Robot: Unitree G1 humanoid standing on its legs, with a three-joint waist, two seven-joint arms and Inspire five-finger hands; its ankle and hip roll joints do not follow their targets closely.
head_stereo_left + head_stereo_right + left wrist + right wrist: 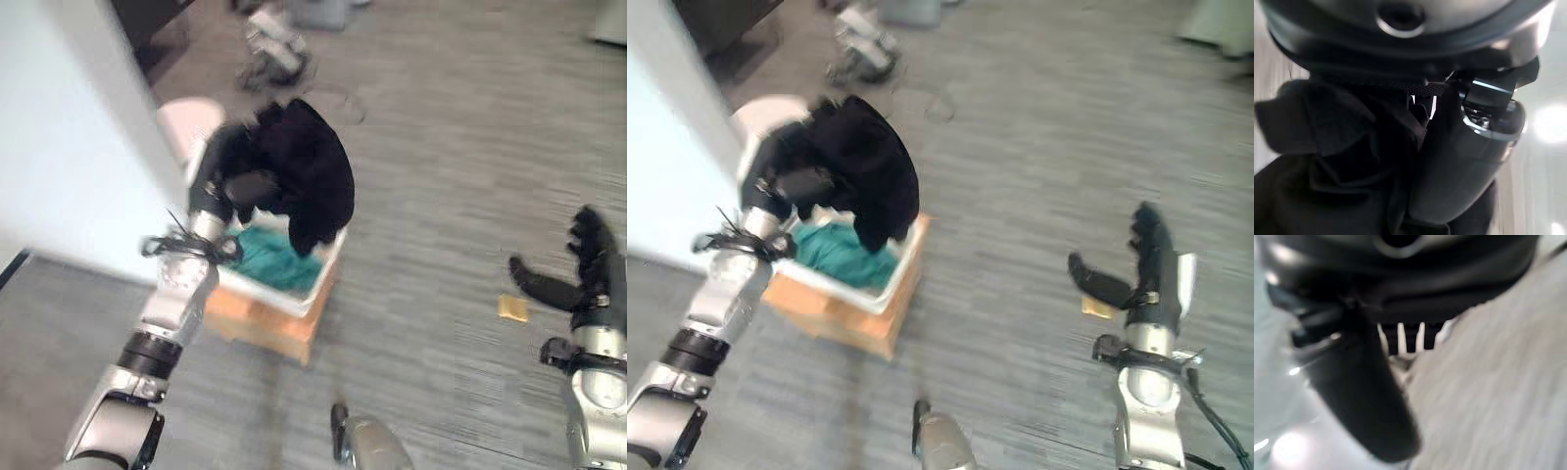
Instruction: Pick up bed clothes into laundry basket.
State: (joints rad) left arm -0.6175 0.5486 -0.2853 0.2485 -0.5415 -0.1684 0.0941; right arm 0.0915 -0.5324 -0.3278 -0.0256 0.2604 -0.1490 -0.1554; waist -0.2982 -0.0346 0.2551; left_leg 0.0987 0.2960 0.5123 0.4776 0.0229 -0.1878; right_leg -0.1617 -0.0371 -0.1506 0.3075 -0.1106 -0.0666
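Now my left hand (247,188) grips a black garment (309,176), fingers curled into the cloth, holding it over the white laundry basket (294,294); its hem drapes past the basket's far rim. Below my hand, teal cloth (272,257) lies inside. My right hand (1146,269) hangs spread, well apart, above bare grey floor (460,127).

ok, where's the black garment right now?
In the eye views it's on the robot's left: the black garment hangs from the left hand over the white laundry basket, above the teal cloth inside.
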